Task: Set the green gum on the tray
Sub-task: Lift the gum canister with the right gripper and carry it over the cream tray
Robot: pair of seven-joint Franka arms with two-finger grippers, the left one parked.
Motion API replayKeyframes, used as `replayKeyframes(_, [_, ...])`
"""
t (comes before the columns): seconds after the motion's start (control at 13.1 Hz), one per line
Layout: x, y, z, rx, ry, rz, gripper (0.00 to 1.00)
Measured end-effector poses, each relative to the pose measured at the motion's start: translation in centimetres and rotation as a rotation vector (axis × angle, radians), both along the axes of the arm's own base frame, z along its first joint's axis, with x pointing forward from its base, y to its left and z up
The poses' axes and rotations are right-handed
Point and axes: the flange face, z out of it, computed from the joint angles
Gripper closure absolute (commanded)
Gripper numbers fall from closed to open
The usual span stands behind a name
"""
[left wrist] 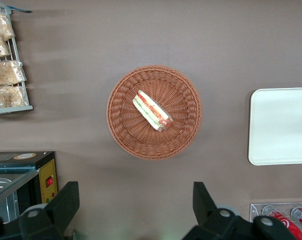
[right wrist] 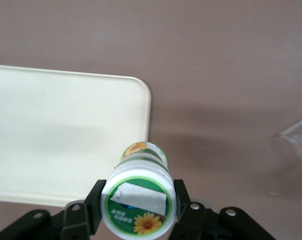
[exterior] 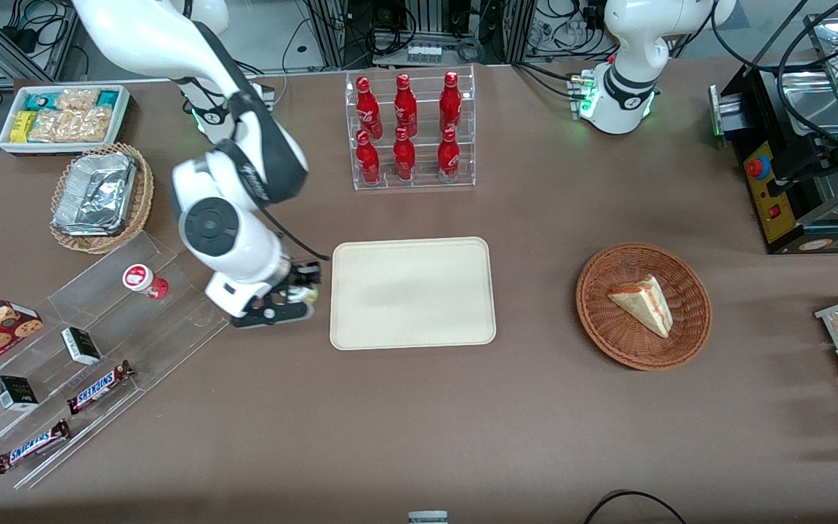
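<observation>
My right gripper (exterior: 301, 292) is shut on the green gum (right wrist: 139, 200), a small bottle with a white lid, a green mark with a sunflower, and a green-yellow label. In the front view the green gum (exterior: 308, 294) shows only partly under the wrist, held above the brown table just beside the edge of the tray (exterior: 412, 291) toward the working arm's end. The tray (right wrist: 60, 135) is a flat cream rectangle with rounded corners and nothing on it. Both fingers (right wrist: 183, 200) press the lid's sides.
A red gum bottle (exterior: 144, 280) stands on a clear stepped shelf (exterior: 92, 342) with candy bars and small boxes. A rack of red bottles (exterior: 408, 131) stands farther from the camera than the tray. A wicker basket with a sandwich (exterior: 643, 304) lies toward the parked arm's end.
</observation>
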Motion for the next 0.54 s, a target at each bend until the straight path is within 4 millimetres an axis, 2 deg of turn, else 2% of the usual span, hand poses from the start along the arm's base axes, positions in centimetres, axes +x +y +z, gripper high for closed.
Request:
replayKeyframes(0.31, [-1.0, 7.4, -3.8, -0.011, -0.022, -0.080, 0.97])
replayKeyframes(0.54, [-1.5, 11.1, -6.5, -0.009, -0.046, -0.132, 0.97])
